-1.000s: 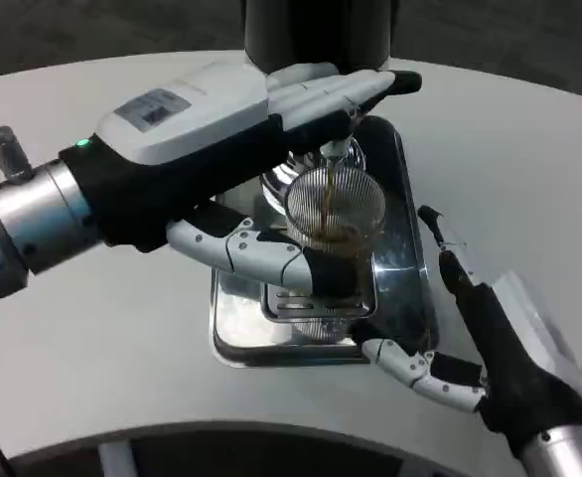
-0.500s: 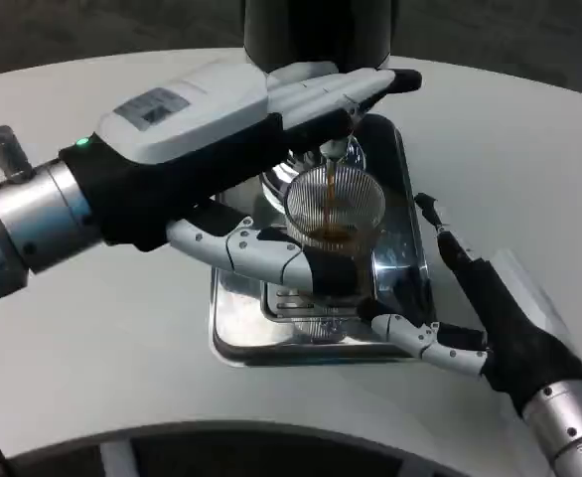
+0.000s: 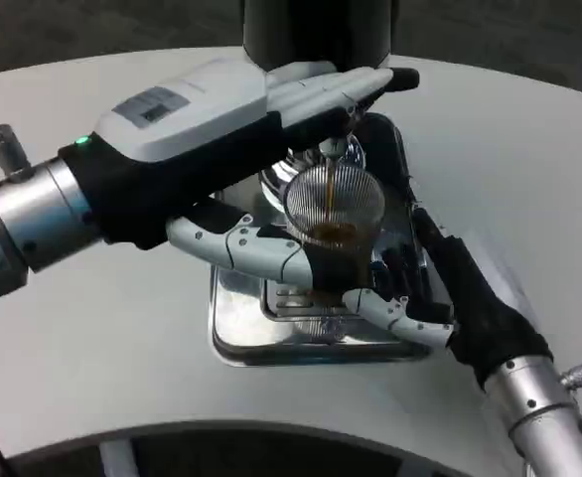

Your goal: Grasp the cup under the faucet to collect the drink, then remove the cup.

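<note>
Two hands work here: our left hand [image 3: 212,149] fingers stretch open above the ribbed glass cup [image 3: 334,204] under the faucet [image 3: 331,149]; right hand [image 3: 440,298] fingers spread beside it — we hold level.

A robot test or demo space rather than a home: a bare white round table [image 3: 92,338] on dark floor, holding just 1 drink dispenser [image 3: 316,30] and its steel drip tray [image 3: 236,338]

The cup [image 3: 334,207] is standing on the tray [image 3: 233,338], under the faucet [image 3: 332,149], with the machine [image 3: 316,30] behind it. The left hand [image 3: 221,139] is open above it; the right hand [image 3: 440,298] is sitting just right of it, over the tray.
</note>
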### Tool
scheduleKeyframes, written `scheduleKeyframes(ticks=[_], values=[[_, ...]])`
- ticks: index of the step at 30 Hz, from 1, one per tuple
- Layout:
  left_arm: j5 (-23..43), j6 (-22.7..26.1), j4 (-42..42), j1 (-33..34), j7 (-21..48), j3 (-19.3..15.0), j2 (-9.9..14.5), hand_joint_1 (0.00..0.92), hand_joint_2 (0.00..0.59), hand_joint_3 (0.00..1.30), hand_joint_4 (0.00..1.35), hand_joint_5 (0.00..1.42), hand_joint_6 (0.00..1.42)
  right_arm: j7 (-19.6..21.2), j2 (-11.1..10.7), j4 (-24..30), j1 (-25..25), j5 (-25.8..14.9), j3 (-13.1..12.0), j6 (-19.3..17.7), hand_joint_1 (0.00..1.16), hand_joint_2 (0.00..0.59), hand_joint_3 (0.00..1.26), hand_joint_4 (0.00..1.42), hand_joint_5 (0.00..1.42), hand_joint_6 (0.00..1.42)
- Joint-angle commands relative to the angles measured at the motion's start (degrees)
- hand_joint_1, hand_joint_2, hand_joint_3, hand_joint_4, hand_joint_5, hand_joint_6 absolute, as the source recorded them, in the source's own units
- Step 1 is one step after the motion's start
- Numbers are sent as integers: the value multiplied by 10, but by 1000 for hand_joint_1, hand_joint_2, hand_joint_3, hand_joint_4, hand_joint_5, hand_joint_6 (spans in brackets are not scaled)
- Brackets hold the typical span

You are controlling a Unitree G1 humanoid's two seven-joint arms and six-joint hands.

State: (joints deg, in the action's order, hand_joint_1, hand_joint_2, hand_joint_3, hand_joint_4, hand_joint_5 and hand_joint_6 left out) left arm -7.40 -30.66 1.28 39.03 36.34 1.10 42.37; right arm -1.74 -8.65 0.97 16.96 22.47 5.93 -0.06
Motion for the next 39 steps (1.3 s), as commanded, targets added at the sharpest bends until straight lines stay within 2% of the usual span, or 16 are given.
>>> scheduleKeyframes(ticks=[1, 8, 16, 39], values=[[-4, 1, 10, -10, 9, 1, 15, 0, 90, 0, 0, 58, 0, 14, 6, -21, 12, -5, 8, -6, 649, 197, 0, 0, 0, 36], [-2, 2, 11, -13, 9, -1, 18, 0, 90, 0, 0, 58, 0, 33, 17, -58, 37, -4, 22, -14, 673, 191, 0, 0, 0, 34], [-2, 0, 6, -12, 7, 1, 16, 0, 90, 0, 0, 58, 0, 62, 36, -119, 67, -19, 24, -34, 719, 192, 0, 0, 0, 46], [-4, -3, 3, -9, 8, 2, 18, 0, 89, 0, 0, 58, 0, 118, 54, -181, 101, -8, 47, -68, 797, 181, 0, 41, 25, 104]])
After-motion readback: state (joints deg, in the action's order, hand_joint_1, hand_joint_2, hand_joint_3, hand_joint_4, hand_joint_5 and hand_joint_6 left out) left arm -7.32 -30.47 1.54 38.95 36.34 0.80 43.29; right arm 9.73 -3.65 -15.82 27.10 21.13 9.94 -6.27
